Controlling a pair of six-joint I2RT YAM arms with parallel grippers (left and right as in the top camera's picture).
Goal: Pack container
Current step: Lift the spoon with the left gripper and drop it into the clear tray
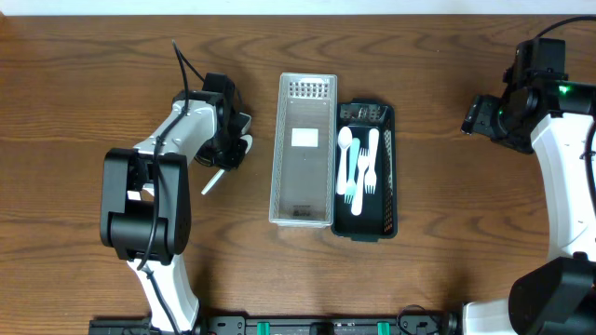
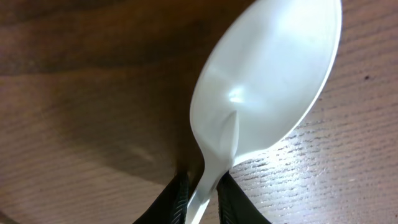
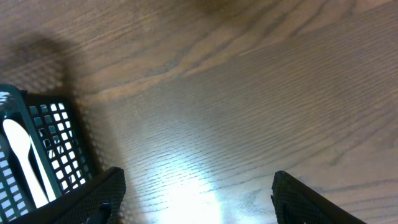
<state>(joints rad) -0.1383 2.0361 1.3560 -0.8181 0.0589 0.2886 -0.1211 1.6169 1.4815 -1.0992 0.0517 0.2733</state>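
My left gripper (image 1: 230,149) is shut on the handle of a white plastic spoon (image 2: 267,93), whose bowl fills the left wrist view above the wooden table; its handle end (image 1: 211,180) pokes out below the gripper in the overhead view. A black mesh container (image 1: 386,223) at the table's middle holds several white spoons and forks (image 1: 358,167). A grey see-through basket (image 1: 305,93) lies against its left side. My right gripper (image 1: 477,117) is open and empty at the far right; the right wrist view shows its fingers (image 3: 198,196) over bare wood, with the container's corner (image 3: 59,146) at left.
More white cutlery lies on the wooden table top (image 1: 447,233) to the left of the container and basket. The arm bases stand at the front left and front right edges.
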